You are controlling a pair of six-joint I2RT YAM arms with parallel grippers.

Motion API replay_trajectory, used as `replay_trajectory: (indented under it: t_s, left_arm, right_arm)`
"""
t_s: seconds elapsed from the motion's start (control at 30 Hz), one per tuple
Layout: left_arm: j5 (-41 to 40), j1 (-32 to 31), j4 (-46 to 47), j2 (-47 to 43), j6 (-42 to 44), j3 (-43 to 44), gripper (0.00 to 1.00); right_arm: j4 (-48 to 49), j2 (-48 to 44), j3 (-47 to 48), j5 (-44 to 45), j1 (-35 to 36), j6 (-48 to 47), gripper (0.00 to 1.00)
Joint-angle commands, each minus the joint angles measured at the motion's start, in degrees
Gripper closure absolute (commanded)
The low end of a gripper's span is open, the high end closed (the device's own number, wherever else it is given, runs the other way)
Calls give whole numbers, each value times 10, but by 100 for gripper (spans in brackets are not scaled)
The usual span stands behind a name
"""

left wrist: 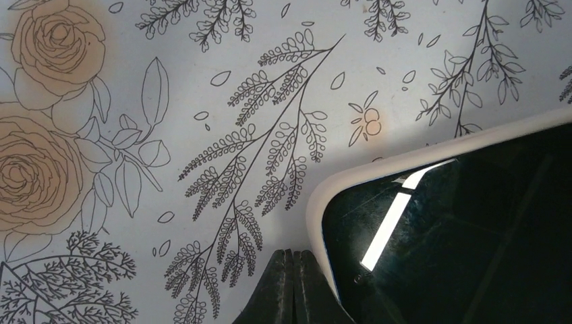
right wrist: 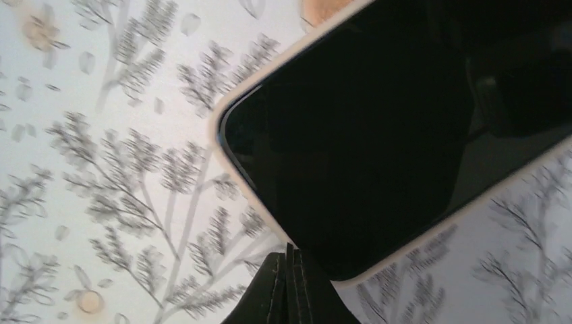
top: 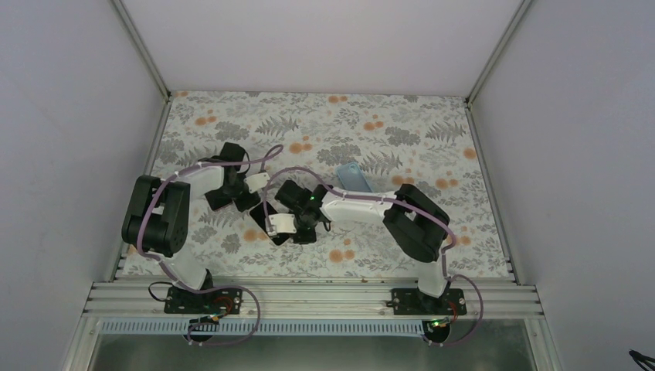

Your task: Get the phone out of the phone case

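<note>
The left hand (left wrist: 294, 287) and right hand (right wrist: 290, 287) point down at the surface (left wrist: 202, 101), both closed, the left one empty just beside the phone case (left wrist: 324, 196), the right one holding its edge.

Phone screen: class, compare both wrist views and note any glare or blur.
Left wrist: sharp focus, with one bright strip of glare slanting across the phone screen. Right wrist: softly blurred, the leaf print on the tablecloth smeared, and the screen dark with only a dim reflection.

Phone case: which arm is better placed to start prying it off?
Right: it already grips the case edge. The left gripper, jaws shut, sits beside a corner of the case.
</note>
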Motion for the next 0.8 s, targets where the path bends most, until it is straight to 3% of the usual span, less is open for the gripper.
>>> replay_trajectory:
  t_s: [0.0,0.23,0.27,0.3,0.4,0.5,0.53,0.57,0.77]
  left_arm:
    - [16,-9,-121,23,7,-39,98]
    - [-1,-8,-148,-3,10,-37,98]
    - [-5,-8,-149,-8,8,-35,97]
    - [-11,-7,-148,-13,5,-30,93]
    - [-24,7,-146,-31,-2,-4,52]
    - [-37,36,-144,-34,-6,39,21]
    - [-49,49,-139,-32,-13,55,6]
    - [-55,63,-135,-30,-19,71,1]
    - [-57,158,-107,-41,-56,165,0]
  right_arm:
    - [91,-22,0,153,-47,-17,96]
    - [19,-61,29,130,-48,-4,96]
    - [-2,-64,42,117,-48,4,93]
    - [-24,-63,57,94,-48,15,85]
    - [-88,-56,98,34,-41,41,55]
    - [-114,-53,106,-11,-28,56,29]
    - [-129,-46,113,-23,-23,62,10]
    - [-141,-38,121,-25,-18,75,1]
    - [-135,-22,123,-42,-6,109,0]
